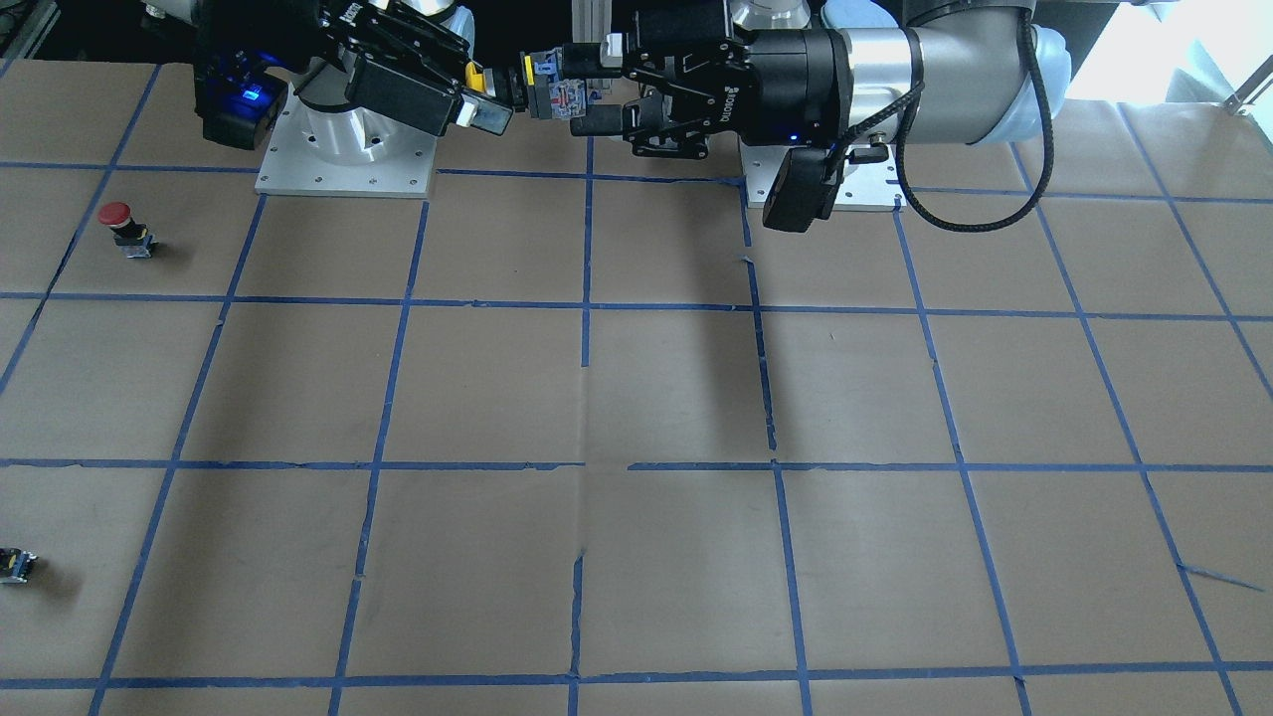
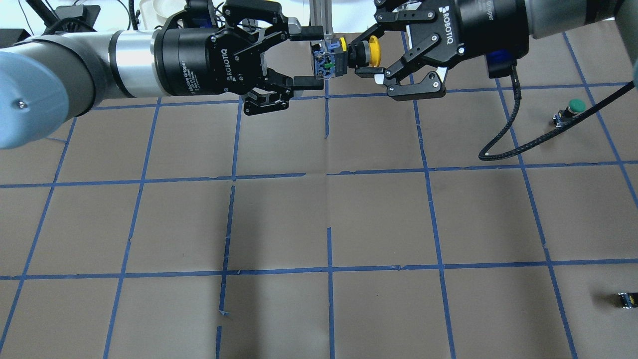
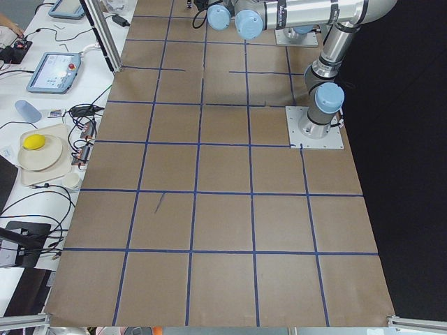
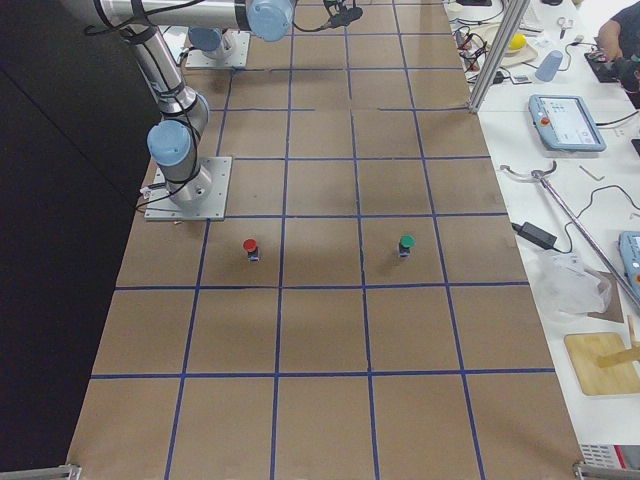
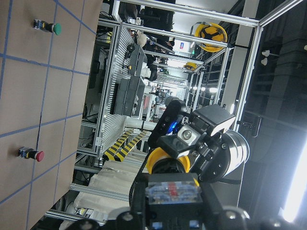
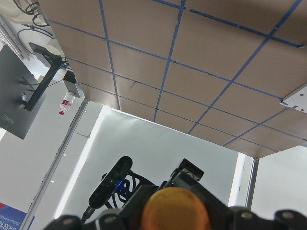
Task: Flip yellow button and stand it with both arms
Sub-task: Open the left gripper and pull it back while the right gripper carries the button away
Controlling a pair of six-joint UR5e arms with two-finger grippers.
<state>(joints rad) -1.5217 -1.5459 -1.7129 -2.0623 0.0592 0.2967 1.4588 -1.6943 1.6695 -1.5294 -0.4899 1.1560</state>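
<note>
The yellow button hangs sideways in the air at the far middle of the table, between both grippers. My right gripper is shut on its yellow cap end. My left gripper is opening around the grey-black contact block at the other end, fingers at its sides. In the front view the cap sits in the right gripper and the block in the left gripper. The left wrist view shows the block close up, with the cap behind it. The right wrist view shows the cap.
A red-capped button stands on the table on my right side. A green-capped button stands further out on the right. Brown table with blue tape grid.
</note>
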